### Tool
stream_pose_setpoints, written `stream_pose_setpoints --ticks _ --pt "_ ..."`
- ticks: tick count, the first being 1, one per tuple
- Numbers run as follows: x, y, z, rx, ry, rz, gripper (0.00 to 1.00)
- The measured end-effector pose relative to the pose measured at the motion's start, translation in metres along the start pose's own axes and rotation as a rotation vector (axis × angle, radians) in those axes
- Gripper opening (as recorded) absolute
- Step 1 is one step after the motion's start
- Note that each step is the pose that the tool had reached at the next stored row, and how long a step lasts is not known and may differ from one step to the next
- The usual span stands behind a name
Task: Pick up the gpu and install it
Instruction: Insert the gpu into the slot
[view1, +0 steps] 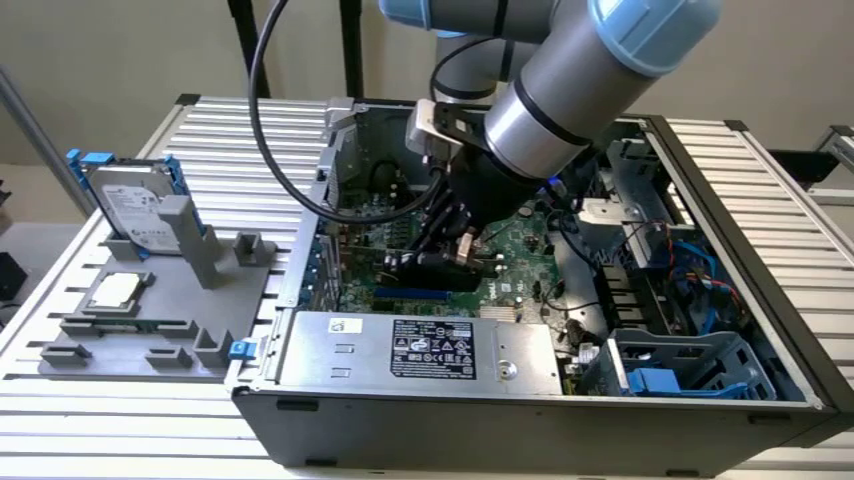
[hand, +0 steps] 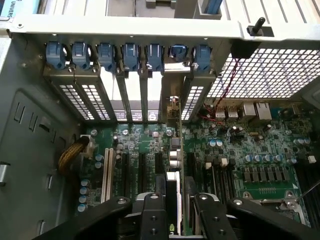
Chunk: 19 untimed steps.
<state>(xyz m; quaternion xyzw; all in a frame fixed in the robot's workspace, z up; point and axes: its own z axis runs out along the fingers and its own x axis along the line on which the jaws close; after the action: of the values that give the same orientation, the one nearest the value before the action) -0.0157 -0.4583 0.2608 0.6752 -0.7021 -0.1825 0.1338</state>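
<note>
Reaching down into the open case (view1: 534, 430) from above, with the hand (hand: 180, 220) clamped on the gpu (hand: 176, 167), one finger (hand: 152, 215) against each flat face. Gripped that way, it seems, to keep the card standing on edge, thin side toward the wrist camera, ready to meet a slot with its lower edge rather than lie across the motherboard (hand: 250, 150). Held low over the board, parallel to the long expansion slots (hand: 107, 175) and running toward the rear wall, silver bracket end (hand: 173, 107) leading. Pointed there, apparently, so as to fill one of the open gaps under the row of blue clips (hand: 135, 55). Lined up with the gap below the second clip from one end. Impossible to tell whether already seated in a slot or only hovering just above, with the lower edge hidden behind the fingers and the card's own body. Placed, in the exterior view, near the middle of the board under the wrist, between the power supply (view1: 414, 350) at the near wall and the rear wall beyond. Standing outside on the desk (view1: 774, 200), well apart from the work, a grey holder (view1: 160, 320) at the exterior view's left. Carrying a hard drive (view1: 134, 205) propped upright and a processor (view1: 114, 290) lying flat, both probably parked there to stay clear of the arm's reach.
</note>
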Motion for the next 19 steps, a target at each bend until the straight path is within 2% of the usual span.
stream_pose_setpoints --ticks 7,15,19 --pt "-0.0005 0.0008 0.0024 -0.0028 0.0041 -0.008 0.0" --pt "-0.0016 0.0004 0.0067 -0.005 0.0155 -0.031 0.0" --pt "-0.0031 -0.0001 0.0084 -0.005 0.0162 -0.033 0.0"
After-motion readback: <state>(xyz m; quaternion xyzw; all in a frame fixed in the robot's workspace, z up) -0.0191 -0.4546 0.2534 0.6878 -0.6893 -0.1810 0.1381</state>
